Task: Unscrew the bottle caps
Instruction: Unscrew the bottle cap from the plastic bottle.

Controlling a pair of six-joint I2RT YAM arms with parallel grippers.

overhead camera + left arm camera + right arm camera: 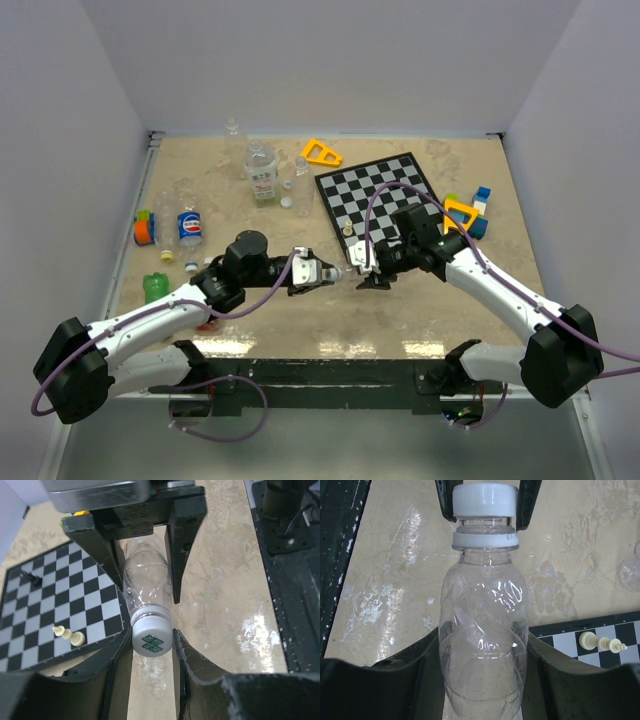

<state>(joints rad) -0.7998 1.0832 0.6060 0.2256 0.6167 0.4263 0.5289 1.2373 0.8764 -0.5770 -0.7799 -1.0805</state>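
Bright, even overhead light; white glare patches on table point(250, 625); soft shadows; wrist-view foregrounds slightly blurred.

Both arms bend inward; left hand point(322, 271) and right hand point(364, 272) face tip to tip, jaws apparently both clamped.

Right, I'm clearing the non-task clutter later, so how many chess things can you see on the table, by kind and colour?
chessboard: 1
white chess piece, standing on the board: 1
black chess piece, standing on the board: 1
Total: 3 in view; part of the board is hidden.
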